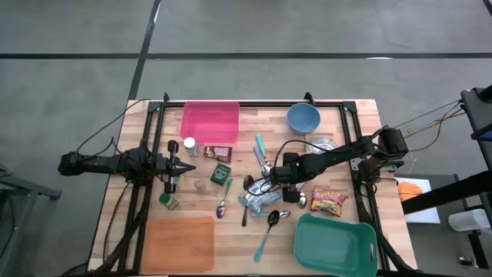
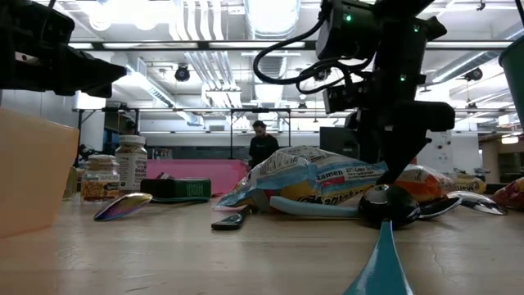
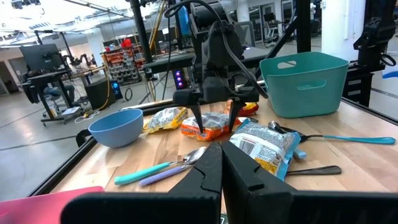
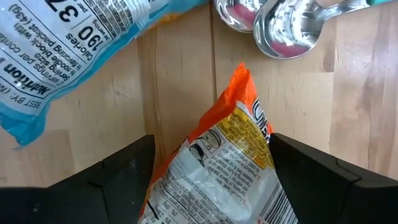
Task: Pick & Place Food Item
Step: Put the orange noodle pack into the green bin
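**Closing on the orange packet: grasp procedure**

The right gripper (image 3: 214, 127) hangs steeply nose-down over the middle of the table, its fingers spread wide and holding nothing. The orange snack packet (image 4: 227, 168) lies flat on the wooden table (image 1: 354, 123) between the two fingers, with one finger on each side of it. It sits just right of the blue-and-white noodle packet (image 4: 68, 46), and two metal spoon bowls (image 4: 283, 25) lie close beyond its pointed corner.

To complete the step well:
1. Lower until the fingertips stand just above the wood, beside the packet's edges.
2. Keep the packet centred, so that both fingers meet it together and it does not swivel.
3. Close slowly; the crinkled foil will probably buckle before it grips.
4. Keep the tips clear of the noodle packet and the spoons.

The packet's long axis appears to run across the line of closing, with one pointed corner leading toward the spoons.

The left gripper (image 3: 219, 177) waits at the table's left edge, fully closed and empty.
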